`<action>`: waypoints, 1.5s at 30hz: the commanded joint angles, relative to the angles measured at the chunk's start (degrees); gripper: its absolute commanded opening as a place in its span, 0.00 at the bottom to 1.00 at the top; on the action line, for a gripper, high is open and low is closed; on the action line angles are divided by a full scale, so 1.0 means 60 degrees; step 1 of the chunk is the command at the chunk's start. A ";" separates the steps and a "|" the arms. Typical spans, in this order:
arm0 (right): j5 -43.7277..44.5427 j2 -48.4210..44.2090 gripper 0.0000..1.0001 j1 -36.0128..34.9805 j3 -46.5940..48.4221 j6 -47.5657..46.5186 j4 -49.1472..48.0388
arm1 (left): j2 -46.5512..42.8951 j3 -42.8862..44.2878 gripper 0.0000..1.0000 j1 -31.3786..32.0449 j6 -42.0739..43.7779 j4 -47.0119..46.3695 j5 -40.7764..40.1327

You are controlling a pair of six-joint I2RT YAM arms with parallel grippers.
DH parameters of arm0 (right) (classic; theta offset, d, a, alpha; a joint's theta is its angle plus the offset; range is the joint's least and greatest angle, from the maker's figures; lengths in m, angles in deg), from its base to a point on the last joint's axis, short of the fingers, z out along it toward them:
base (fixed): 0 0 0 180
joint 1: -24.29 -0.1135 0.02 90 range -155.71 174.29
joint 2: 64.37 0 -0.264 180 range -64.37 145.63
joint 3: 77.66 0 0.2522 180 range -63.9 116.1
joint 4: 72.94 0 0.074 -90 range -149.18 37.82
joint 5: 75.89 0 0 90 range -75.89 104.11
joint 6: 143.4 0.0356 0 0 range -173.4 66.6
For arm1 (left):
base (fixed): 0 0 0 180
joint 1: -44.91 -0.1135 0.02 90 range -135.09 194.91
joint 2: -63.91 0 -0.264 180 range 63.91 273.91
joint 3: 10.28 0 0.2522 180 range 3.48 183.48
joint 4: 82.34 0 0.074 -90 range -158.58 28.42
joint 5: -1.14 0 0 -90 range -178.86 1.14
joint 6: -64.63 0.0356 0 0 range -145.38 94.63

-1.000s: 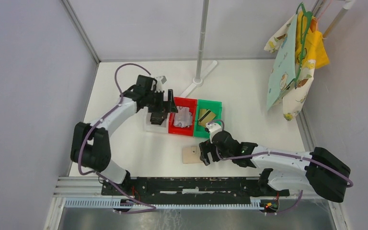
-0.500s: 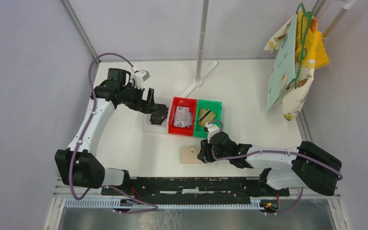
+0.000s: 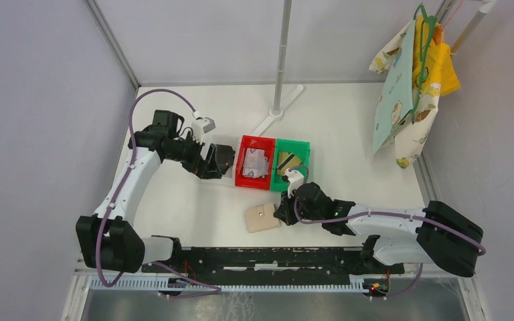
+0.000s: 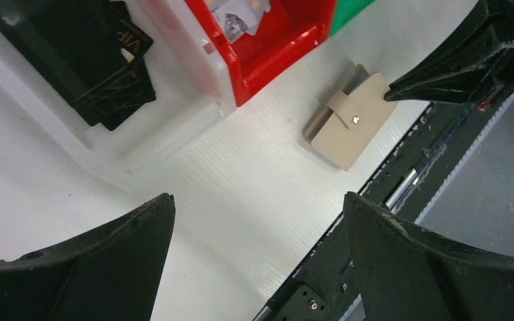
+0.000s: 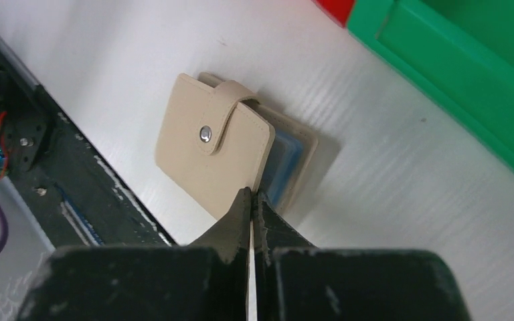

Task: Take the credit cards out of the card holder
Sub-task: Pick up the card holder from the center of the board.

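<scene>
Card holder snapped; right jaws pressed together at cover edge; left jaws spread.

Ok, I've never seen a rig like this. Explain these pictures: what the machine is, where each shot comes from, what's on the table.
The machine is two white-and-black robot arms, left arm and right arm, bolted at the near edge of the white table, each ending in a two-finger gripper. The wide picture looks down from above; the other two come from cameras on the wrists. On the table lie a small tan snap-button card holder, a red plastic bin with a silvery card, a green plastic bin with a gold card, and a clear tray of flat black items. The left gripper hangs open and empty. The right gripper is shut, its tips at the card holder's corner; whether it pinches the cover I cannot tell.
</scene>
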 commanded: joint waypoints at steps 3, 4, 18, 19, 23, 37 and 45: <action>-0.0275 -0.0992 0.00 -0.0152 0.0901 -0.1134 -0.0278 | -0.0423 -0.0488 1.00 0.0014 0.1686 0.0343 0.2728; -0.0277 -0.0999 0.00 -0.0141 0.1003 -0.1221 -0.0222 | -0.0413 -0.0581 1.00 0.0018 0.1959 0.0478 0.3098; -0.1211 -0.0545 0.00 -0.0167 0.3853 -0.3056 0.1232 | 0.0441 -0.0831 0.99 0.0759 0.4293 0.1640 0.4236; -0.1214 -0.0538 0.00 -0.0167 0.4107 -0.3156 0.1385 | 0.0485 -0.0847 0.99 0.0809 0.4293 0.1647 0.4319; -0.1231 -0.0605 0.00 -0.0163 0.4804 -0.3297 0.1645 | 0.0703 -0.0639 0.99 0.0821 0.4891 0.2285 0.4885; -0.1066 -0.1227 0.00 -0.0163 0.6071 -0.3656 0.2394 | 0.1161 0.0593 1.00 0.0293 0.5935 0.4310 0.6733; -0.0350 -0.1709 0.00 -0.0167 0.6865 -0.3651 0.2483 | 0.1585 0.1764 1.00 -0.0221 0.4946 0.4804 0.7489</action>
